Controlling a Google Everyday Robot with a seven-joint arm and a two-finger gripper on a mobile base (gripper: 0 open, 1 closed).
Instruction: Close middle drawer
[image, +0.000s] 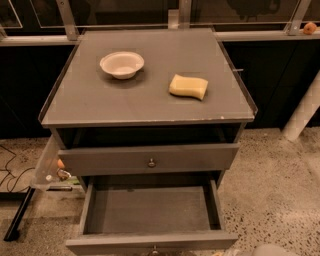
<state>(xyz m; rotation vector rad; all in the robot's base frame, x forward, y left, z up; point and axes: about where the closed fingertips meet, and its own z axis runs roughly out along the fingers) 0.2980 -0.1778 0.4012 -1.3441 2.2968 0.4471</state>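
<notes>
1. A grey cabinet is seen from above and in front. Its flat top is bordered by a thin raised lip at the sides.
2. A speckled floor is spread around the cabinet.
3. The middle drawer is found pulled far out toward the camera, below the upper drawer front. Its shallow grey box is exposed, and its front panel is cut by the bottom edge of the view.
4. The upper drawer front is separated from the cabinet top by a dark gap.
5. A white post is seen leaning at the right, well apart from the cabinet.
6. A clear plastic holder is fixed to the cabinet's left side, with small items inside that cannot be identified.
7. A pale bowl is set upright on the back left of the top.
8. A yellow sponge is laid flat to the right of the bowl, apart from it.
9. A pale rounded part of the arm is seen at the bottom edge. The gripper is shown only as a sliver just right of the middle drawer's front corner. Whether it is parted or closed cannot be told.
10. A round knob is centred on the middle drawer's front, and an upper knob on the panel above.
</notes>
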